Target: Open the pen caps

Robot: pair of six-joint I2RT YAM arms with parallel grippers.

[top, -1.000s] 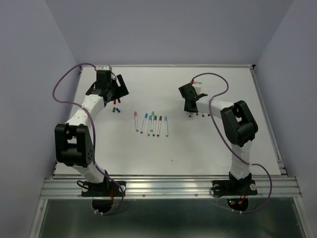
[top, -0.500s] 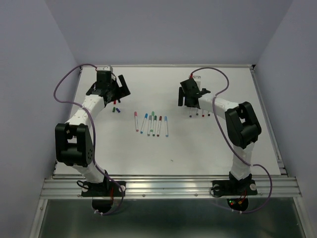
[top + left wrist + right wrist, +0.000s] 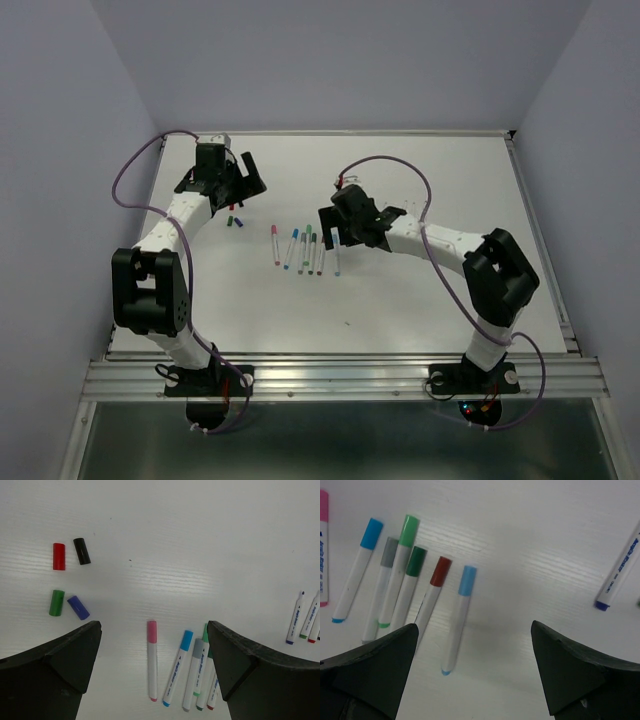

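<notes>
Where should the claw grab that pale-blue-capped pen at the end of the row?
The white barrel of the pale-blue-capped pen, from straight above, closing across its width. It lies flat, free on one side; the brown-capped pen lies close on the other.

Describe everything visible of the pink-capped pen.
The pink-capped pen is slim with a white barrel, plastic by its look; its pink cap is on, with a small pink tip at the other end. It lies flat on the white table at the left end of the row, apart from the blue-capped pen; nothing else touches it.
</notes>
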